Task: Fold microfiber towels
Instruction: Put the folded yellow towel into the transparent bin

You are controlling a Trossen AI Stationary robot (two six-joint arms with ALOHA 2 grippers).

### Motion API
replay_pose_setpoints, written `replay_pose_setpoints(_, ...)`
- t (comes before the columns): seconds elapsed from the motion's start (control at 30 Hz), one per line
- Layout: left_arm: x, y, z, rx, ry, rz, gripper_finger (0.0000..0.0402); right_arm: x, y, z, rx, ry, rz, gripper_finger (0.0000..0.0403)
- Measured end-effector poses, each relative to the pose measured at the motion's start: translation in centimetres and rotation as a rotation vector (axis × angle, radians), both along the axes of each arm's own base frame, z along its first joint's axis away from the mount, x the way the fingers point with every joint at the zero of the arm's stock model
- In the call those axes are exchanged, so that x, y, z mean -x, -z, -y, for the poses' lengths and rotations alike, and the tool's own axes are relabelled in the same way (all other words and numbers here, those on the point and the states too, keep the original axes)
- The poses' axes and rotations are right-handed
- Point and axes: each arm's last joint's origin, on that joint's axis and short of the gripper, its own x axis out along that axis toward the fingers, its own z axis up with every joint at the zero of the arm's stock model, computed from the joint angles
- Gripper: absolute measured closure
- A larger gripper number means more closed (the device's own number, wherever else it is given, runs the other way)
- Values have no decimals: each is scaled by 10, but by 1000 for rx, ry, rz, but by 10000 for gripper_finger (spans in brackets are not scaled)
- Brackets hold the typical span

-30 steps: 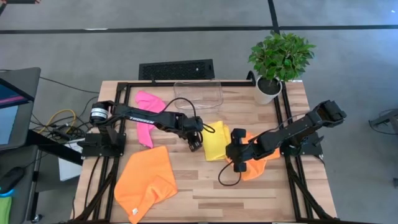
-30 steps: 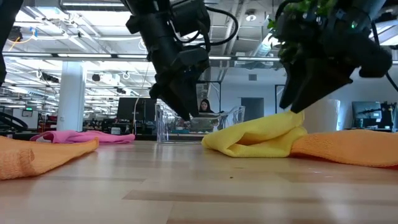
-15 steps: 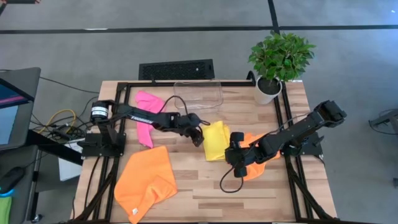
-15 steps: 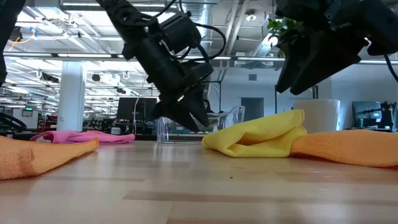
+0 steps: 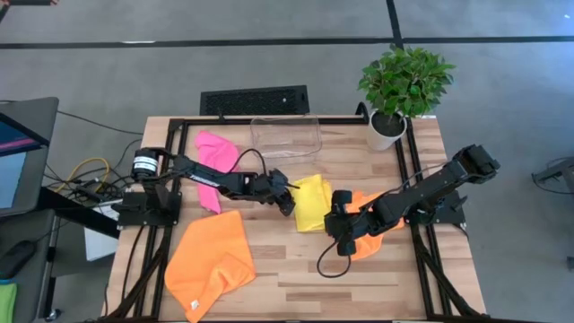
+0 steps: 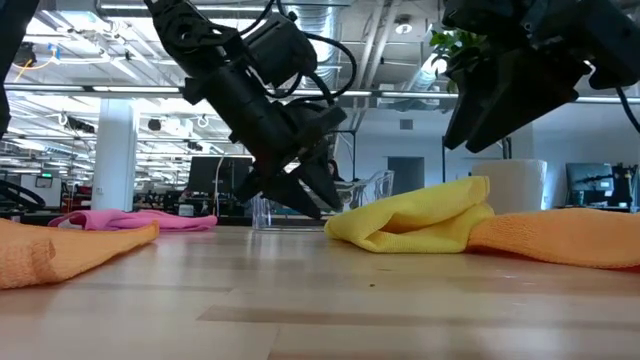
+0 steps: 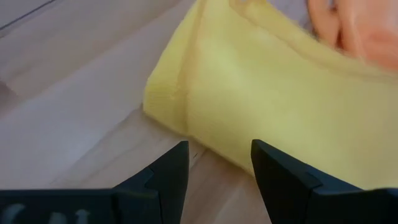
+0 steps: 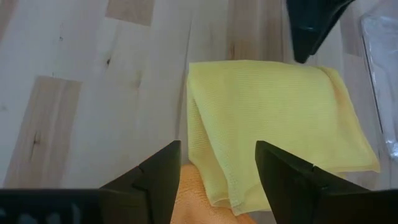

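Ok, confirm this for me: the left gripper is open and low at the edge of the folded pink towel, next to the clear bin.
Wrong colour. The left gripper is open and low at the edge of the folded yellow towel, next to the clear bin. The left wrist view shows yellow cloth just past its fingers; the pink towel lies apart in the high view.

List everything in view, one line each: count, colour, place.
Yellow towel: one, folded, table centre.
Orange towels: two; one at the front left, one under the right arm, beside the yellow.
Pink towel: one, back left.
Clear bin: one, back edge.
Potted plant: one, green in a white pot, back right corner.
Table: one, light wood.
Left gripper: jaws open at the yellow towel's edge.
Right gripper: jaws open, above the table beside the yellow towel.
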Motion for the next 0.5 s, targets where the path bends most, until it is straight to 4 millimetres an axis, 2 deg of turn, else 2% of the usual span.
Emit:
replay_pose_setpoints(0.17, -1, 6, -5, -46, 34, -18, 235, -1, 0, 0, -1, -3, 6, 173)
replay_pose_setpoints(0.33, -5, 0, -6, -116, 101, 19, 235, -7, 1, -2, 13, -43, 46, 173)
replay_pose_setpoints(0.5, -5, -1, -4, -94, 143, 10, 235, -16, 11, -5, 66, -107, 52, 173)
